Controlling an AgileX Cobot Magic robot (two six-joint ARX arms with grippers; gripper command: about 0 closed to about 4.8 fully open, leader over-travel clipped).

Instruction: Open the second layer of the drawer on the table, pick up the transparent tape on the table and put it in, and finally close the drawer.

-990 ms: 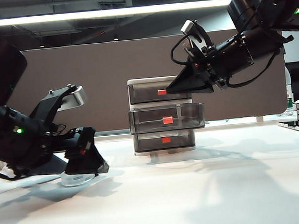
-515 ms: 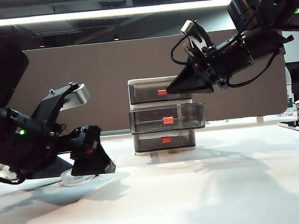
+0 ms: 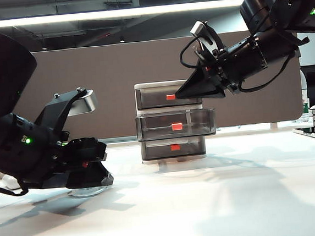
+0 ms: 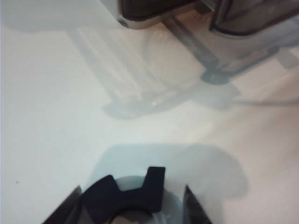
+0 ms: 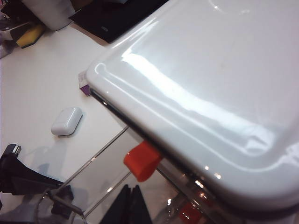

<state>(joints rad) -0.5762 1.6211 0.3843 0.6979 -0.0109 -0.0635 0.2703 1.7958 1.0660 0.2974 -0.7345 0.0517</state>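
Take the drawer (image 3: 170, 120) as your landmark: it stands upright on the table (image 3: 220, 201), three tiers stacked, and the second layer (image 3: 175, 124) juts out toward the camera past the tiers above and below it, so it already stands open, its red-orange tab (image 3: 176, 126) facing you.

Your left gripper (image 3: 88, 182) is down at the tabletop, well to the left of the drawer and nearer the camera. The transparent tape (image 3: 88, 191) lies flat on the table beneath it, its ring axis upright, just a clear rim showing under the black fingers. In the left wrist view, the tape (image 4: 133, 196) sits between the two fingertips (image 4: 192, 207), its black clip-like end piece pointing away from the wrist toward the drawer's base (image 4: 154, 11). The fingers (image 4: 63, 213) flank the ring closely on both sides, but you cannot tell whether they are already pressing on it.

Your right gripper (image 3: 185, 92) hangs level at the drawer's top tier, just right of that tier's tab. In the right wrist view its fingertips (image 5: 132, 205) lie together, holding nothing, below the unit's glossy lid (image 5: 201, 88).

A white rounded case (image 5: 67, 121) lies on the table to the left of the drawer.
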